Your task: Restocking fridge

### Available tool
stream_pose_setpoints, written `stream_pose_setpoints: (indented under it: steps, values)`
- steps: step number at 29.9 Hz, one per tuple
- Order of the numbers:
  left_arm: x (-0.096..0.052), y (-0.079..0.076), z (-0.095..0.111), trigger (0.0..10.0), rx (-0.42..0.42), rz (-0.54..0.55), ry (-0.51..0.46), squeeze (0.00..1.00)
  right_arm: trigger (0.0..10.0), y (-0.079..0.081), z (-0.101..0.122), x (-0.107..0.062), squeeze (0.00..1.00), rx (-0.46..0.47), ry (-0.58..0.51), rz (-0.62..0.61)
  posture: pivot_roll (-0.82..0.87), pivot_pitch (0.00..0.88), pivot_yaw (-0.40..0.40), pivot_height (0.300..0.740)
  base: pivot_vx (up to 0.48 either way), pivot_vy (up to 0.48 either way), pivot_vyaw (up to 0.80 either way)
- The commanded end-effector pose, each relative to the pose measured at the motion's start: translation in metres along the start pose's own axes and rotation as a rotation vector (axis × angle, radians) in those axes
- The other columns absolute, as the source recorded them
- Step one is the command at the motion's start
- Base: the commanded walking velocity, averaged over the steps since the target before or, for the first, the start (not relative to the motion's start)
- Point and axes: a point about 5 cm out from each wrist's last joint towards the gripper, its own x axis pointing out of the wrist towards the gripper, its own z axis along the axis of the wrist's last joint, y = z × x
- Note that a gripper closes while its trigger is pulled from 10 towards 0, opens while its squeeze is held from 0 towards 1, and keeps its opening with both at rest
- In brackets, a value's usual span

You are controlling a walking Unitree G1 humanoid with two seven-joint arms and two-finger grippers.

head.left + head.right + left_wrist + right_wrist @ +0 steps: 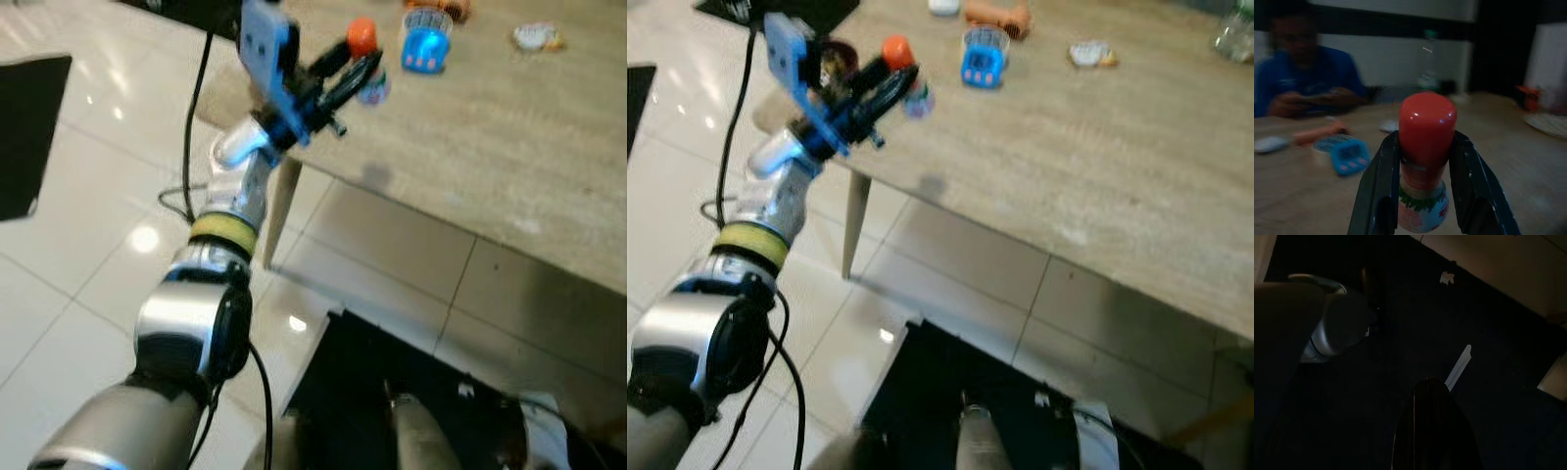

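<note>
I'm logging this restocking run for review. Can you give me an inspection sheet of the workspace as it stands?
Surface: wooden table, standing on pale floor tiles.
Job's things: small bottle with a red cap, held upright above the table.
Clutter: blue timer, an orange item and a small wrapped item beyond it.
Grippers: left gripper closed on the bottle, a finger on either side below the cap; right gripper hanging low in shadow.
Cables: black cable running along the left arm.
Surroundings: a person in a blue top seated across the table.
</note>
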Motion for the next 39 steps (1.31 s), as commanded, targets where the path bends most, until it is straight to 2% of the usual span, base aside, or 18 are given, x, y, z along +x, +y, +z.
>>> stream_pose_setpoints:
  steps: [1, 3, 5, 6, 8, 9, 10, 11, 13, 15, 16, 17, 21, 22, 26, 31, 33, 39]
  values:
    - [-0.021, -0.009, -0.018, 10.0, -0.046, -0.073, 0.095, 0.0, 10.0, 0.002, -0.016, -0.003, 0.0, 0.018, 0.067, 0.0, -0.05, 0.13, 0.004, 0.74, 0.0, 0.0, 0.0]
    - [-0.021, -0.009, -0.018, 10.0, -0.046, -0.073, 0.095, 0.0, 10.0, 0.002, -0.016, -0.003, 0.0, 0.018, 0.067, 0.0, -0.05, 0.13, 0.004, 0.74, 0.0, 0.0, 0.0]
    - [-0.052, -0.025, -0.053, 10.0, -0.122, -0.136, 0.257, 0.0, 10.0, 0.002, -0.015, -0.002, 0.0, 0.019, 0.073, 0.0, -0.04, 0.114, 0.003, 0.74, 0.0, 0.0, 0.0]
    - [-0.052, -0.025, -0.053, 10.0, -0.122, -0.136, 0.257, 0.0, 10.0, 0.002, -0.015, -0.002, 0.0, 0.019, 0.073, 0.0, -0.04, 0.114, 0.003, 0.74, 0.0, 0.0, 0.0]
    - [-0.088, -0.044, -0.091, 10.0, -0.214, -0.144, 0.433, 0.0, 10.0, 0.002, -0.013, -0.001, 0.0, 0.022, 0.075, -0.003, -0.04, 0.093, 0.007, 0.74, 0.0, 0.0, 0.0]
    - [-0.088, -0.044, -0.091, 10.0, -0.214, -0.144, 0.433, 0.0, 10.0, 0.002, -0.013, -0.001, 0.0, 0.022, 0.075, -0.003, -0.04, 0.093, 0.007, 0.74, 0.0, 0.0, 0.0]
    - [-0.118, -0.062, -0.12, 10.0, -0.29, -0.119, 0.588, 0.0, 10.0, 0.001, -0.01, 0.0, 0.0, 0.028, 0.074, -0.008, -0.04, 0.068, 0.002, 0.74, 0.0, 0.0, 0.0]
    - [-0.13, -0.071, -0.131, 10.0, -0.321, -0.097, 0.648, 0.0, 10.0, 0.0, -0.009, 0.0, 0.0, 0.03, 0.074, -0.011, -0.04, 0.068, 0.002, 0.74, 0.0, 0.0, 0.0]
    - [-0.138, -0.076, -0.137, 10.0, -0.34, -0.083, 0.683, 0.0, 10.0, -0.001, -0.009, 0.0, 0.0, 0.032, 0.074, -0.013, -0.04, 0.065, 0.001, 0.74, 0.0, 0.0, 0.0]
    - [-0.167, -0.097, -0.157, 10.0, -0.438, 0.035, 0.789, 0.0, 10.0, -0.003, -0.01, -0.001, 0.0, 0.045, 0.076, -0.021, -0.03, 0.056, -0.009, 0.74, 0.0, 0.0, 0.0]
    - [-0.167, -0.097, -0.157, 10.0, -0.438, 0.035, 0.789, 0.0, 10.0, -0.003, -0.01, -0.001, 0.0, 0.045, 0.076, -0.021, -0.03, 0.056, -0.009, 0.74, 0.0, 0.0, 0.0]
    - [-0.2, -0.119, -0.173, 10.0, -0.543, 0.2, 0.89, 0.0, 10.0, -0.005, -0.016, -0.003, 0.0, 0.041, 0.091, -0.025, -0.03, 0.055, -0.009, 0.74, 0.0, 0.0, 0.0]
    - [-0.215, -0.13, -0.18, 10.0, -0.578, 0.284, 0.937, 0.0, 10.0, -0.005, -0.019, -0.004, 0.0, 0.039, 0.101, -0.029, -0.03, 0.049, -0.009, 0.74, 0.0, 0.0, 0.0]
    - [-0.249, -0.155, -0.191, 10.0, -0.638, 0.51, 1.064, 0.0, 10.0, -0.005, -0.023, -0.005, 0.0, 0.048, 0.116, -0.041, -0.02, 0.032, -0.006, 0.74, 0.0, 0.0, 0.0]
    - [-0.304, -0.196, -0.196, 10.0, -0.644, 0.811, 1.308, 0.0, 10.0, 0.001, -0.025, -0.003, 0.0, 0.057, 0.146, -0.034, -0.02, 0.006, 0.005, 0.74, 0.0, 0.0, -0.2]
    - [-0.319, -0.212, -0.195, 10.0, -0.67, 0.889, 1.362, 0.0, 10.0, 0.006, -0.025, -0.002, 0.0, 0.05, 0.157, -0.029, -0.02, 0.0, 0.007, 0.74, 0.0, 0.0, -0.79]
    - [-0.328, -0.233, -0.196, 10.0, -0.714, 0.917, 1.421, 0.0, 10.0, 0.012, -0.024, 0.0, 0.0, 0.036, 0.168, -0.023, -0.02, 0.0, 0.015, 0.74, 0.0, 0.0, -0.79]
    - [-0.324, -0.249, -0.2, 10.0, -0.737, 0.923, 1.451, 0.0, 10.0, 0.019, -0.026, 0.001, 0.0, 0.01, 0.189, -0.017, -0.02, 0.0, 0.016, 0.74, 0.0, 0.0, -0.79]
